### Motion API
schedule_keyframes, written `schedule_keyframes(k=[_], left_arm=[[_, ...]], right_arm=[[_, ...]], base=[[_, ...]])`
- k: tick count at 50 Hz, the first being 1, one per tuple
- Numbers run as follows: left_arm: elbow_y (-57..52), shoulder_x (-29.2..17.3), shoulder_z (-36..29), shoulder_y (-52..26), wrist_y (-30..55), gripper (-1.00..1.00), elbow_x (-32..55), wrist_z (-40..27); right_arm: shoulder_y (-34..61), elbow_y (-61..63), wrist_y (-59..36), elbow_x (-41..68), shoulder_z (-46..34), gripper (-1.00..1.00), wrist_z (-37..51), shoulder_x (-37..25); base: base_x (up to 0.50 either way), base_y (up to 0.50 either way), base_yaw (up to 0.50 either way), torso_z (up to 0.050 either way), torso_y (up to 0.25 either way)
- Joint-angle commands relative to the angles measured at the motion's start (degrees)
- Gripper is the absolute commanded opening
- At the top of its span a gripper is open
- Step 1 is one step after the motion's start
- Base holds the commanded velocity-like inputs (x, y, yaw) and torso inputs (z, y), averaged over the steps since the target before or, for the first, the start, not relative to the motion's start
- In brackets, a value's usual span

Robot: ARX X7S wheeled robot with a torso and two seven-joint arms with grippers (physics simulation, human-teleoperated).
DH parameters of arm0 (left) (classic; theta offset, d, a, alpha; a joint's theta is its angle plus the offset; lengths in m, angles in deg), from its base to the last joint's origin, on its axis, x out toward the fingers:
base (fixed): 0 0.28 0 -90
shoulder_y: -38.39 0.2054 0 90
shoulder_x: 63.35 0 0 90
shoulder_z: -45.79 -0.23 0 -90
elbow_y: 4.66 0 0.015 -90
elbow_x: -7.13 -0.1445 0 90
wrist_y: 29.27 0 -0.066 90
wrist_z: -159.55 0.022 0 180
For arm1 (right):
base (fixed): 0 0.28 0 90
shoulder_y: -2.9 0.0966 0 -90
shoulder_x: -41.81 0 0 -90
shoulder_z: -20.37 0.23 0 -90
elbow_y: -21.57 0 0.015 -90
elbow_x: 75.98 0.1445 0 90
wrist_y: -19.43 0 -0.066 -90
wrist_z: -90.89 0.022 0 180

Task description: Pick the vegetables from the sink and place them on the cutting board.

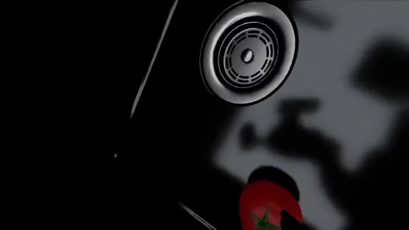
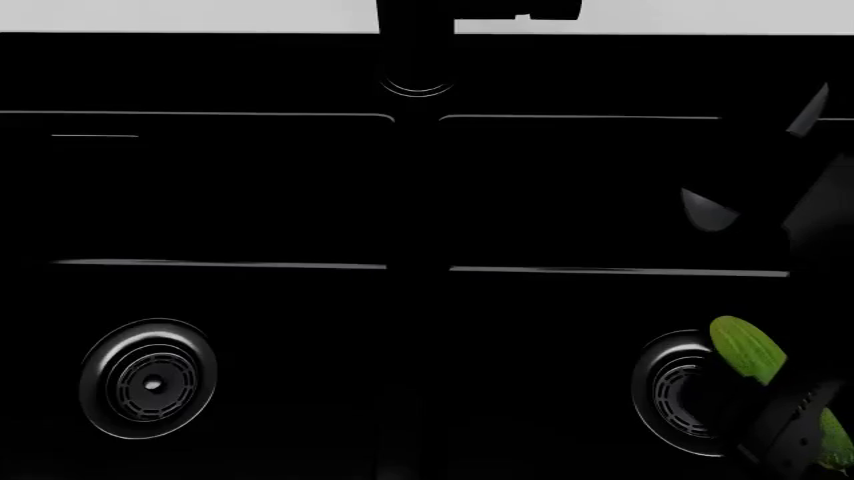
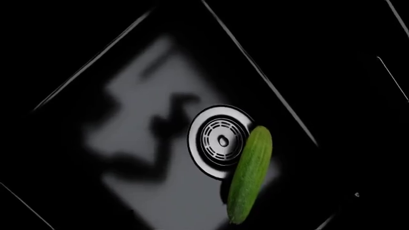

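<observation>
tomato perhaps only in left wrist view

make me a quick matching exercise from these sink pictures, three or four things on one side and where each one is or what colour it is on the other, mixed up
Things:
1. cucumber
2. tomato
3. left drain
4. sink divider

Descriptions:
A. red, with a green star-shaped stem
B. ringed metal circle alone in the left basin in the head view
C. long and green, lying across the edge of the right drain
D. dark strip running between the two basins

Pairs: 1-C, 2-A, 3-B, 4-D
</observation>
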Motion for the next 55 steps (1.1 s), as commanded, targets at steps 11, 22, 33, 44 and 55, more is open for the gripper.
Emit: schedule_keyframes(k=[11,22,33,44,55], left_arm=[[1.32,-0.92,-4.19,10.43,-4.49,1.0,1.06,-2.85],[3.84,-2.34,-10.37,9.41,-3.66,1.0,-7.62,-2.51],[10.85,2.49,-12.94,4.9,-7.35,1.0,-13.01,-3.02],[16.74,8.02,-14.0,5.48,-11.14,1.0,-12.59,-5.2],[16.87,8.22,-14.45,7.83,-10.93,1.0,-11.69,-5.84]], right_arm=[[-1.43,-0.73,0.72,0.3,-0.54,1.0,-0.05,1.42],[-2.78,-0.95,1.8,0.83,-0.13,1.0,0.73,1.31],[-2.96,0.04,1.52,2.15,0.79,1.0,2.04,0.58],[-3.76,-0.08,2.17,2.43,0.86,1.0,2.38,0.5],[-3.89,-0.5,2.81,1.74,0.38,1.0,1.85,1.03]], base=[[0.0,0.0,0.0,0.0,0.0],[0.0,0.0,0.0,0.0,0.0],[0.0,0.0,0.0,0.0,0.0],[0.0,0.0,0.0,0.0,0.0],[0.0,0.0,0.0,-0.001,-0.003]])
